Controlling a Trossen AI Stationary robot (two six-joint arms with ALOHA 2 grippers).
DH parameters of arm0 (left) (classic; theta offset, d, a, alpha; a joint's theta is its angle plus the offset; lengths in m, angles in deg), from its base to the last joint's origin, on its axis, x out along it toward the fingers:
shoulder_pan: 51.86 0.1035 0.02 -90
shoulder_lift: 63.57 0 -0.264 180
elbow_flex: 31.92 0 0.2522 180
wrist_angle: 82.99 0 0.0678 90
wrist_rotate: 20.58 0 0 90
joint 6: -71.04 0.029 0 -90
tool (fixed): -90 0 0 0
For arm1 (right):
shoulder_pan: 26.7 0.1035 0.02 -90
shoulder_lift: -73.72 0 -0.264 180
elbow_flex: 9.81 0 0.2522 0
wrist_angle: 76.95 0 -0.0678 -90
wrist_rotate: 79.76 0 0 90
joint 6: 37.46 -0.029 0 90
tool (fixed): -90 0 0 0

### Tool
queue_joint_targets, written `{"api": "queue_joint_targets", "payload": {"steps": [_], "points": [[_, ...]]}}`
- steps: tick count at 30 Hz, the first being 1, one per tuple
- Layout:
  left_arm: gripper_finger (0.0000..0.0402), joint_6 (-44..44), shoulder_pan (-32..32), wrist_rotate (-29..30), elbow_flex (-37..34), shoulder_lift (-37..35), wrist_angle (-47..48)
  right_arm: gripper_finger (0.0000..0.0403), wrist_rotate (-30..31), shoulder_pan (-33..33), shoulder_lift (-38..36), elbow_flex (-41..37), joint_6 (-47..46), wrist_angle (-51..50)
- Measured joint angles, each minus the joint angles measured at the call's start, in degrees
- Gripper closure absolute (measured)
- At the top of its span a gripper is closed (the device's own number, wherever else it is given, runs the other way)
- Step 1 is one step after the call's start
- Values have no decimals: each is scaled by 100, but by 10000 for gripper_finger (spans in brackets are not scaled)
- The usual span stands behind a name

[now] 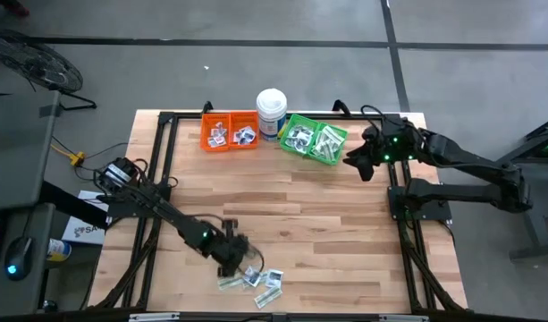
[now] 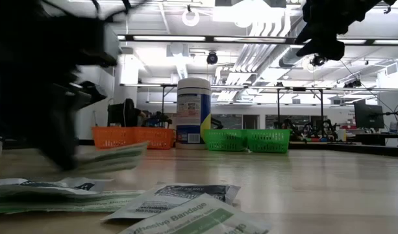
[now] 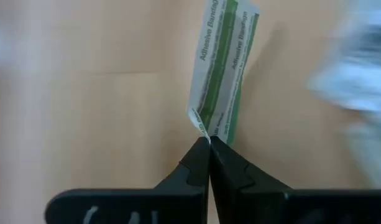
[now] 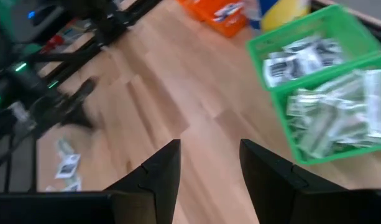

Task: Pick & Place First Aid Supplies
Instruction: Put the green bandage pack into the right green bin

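Note:
Several first aid supplies [image 1: 256,284] lie in a loose heap near the table's near edge. My left gripper [image 3: 209,142] stands over the heap, shut on a green-and-white bandage strip [image 3: 222,68]. Far off, my right gripper [image 4: 209,163] hangs open and empty above the table's far right, near the green bin [image 4: 324,93]. That bin holds several packets; the orange bin [image 1: 229,131] holds a few square ones. My left gripper pinches a corner of one short end of the bandage strip [image 3: 197,122] between its two fingertips. The fingers slant down from above. The strip reaches away from the fingertips, about in line with them; in the low view its free end [image 2: 130,153] is off the table.
A tall white tub [image 1: 272,111] stands between the orange and green bins at the far edge. Black frame rails [image 1: 157,170] run along the table's left and right sides. Bare wood lies between the heap and the bins.

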State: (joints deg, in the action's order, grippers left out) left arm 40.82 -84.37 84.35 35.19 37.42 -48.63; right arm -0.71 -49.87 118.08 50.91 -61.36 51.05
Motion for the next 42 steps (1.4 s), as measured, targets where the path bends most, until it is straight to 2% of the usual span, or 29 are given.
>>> {"api": "queue_joint_targets", "payload": {"steps": [5, 16, 23, 36, 42], "points": [[401, 50, 313, 604, -21, -324, 68, 245, 166, 680, 211, 2, -153, 372], [401, 606, 877, 930, 1, -770, -514, 245, 934, 1926, 1038, 2, -371, 1545], [401, 791, 1023, 1487, 15, -1035, -1045, 245, 1379, 2577, 1727, 2, -683, 2185], [401, 1118, 1042, 2420, 27, -1351, -1668, 245, 1706, 3263, 3089, 2, -887, 4019], [401, 1220, 1042, 2498, 27, -1351, -1812, 245, 1808, 3420, 3683, 4, -868, 4857]]}}
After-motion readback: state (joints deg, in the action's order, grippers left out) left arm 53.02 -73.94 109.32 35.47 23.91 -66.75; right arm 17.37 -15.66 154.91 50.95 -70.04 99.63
